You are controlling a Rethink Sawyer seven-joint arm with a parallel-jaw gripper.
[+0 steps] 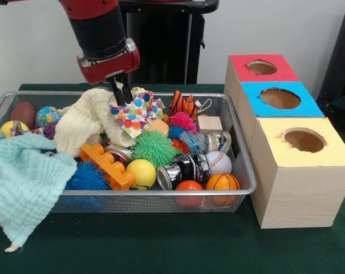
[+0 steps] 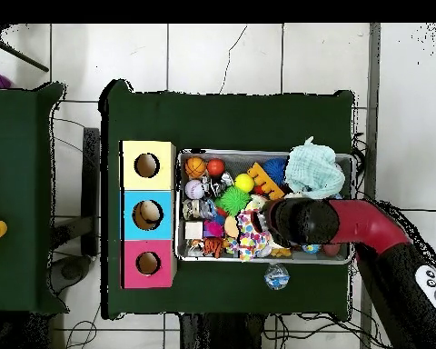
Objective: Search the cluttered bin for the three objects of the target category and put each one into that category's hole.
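Observation:
The wire mesh bin (image 1: 161, 192) is full of toys and cloths; it also shows in the overhead view (image 2: 258, 152). My gripper (image 1: 120, 91) hangs over the bin's far middle, shut on the top corner of a white polka-dot cloth (image 1: 135, 111). In the overhead view the arm's head (image 2: 299, 218) hides the gripper, and the polka-dot cloth (image 2: 251, 232) lies beside it. Three boxes with round holes stand beside the bin: red (image 1: 286, 71), blue (image 1: 252, 94) and yellow (image 1: 332, 151).
A cream cloth (image 1: 84, 117) lies left of the gripper, and a mint cloth (image 1: 24, 177) hangs over the bin's left front rim. The bin also holds an orange brick (image 1: 106, 165), a green spiky ball (image 1: 154, 147), a chrome can (image 1: 183, 169), a baseball (image 1: 219, 162) and a basketball (image 1: 222, 182). A small ball (image 2: 276, 277) lies outside the bin.

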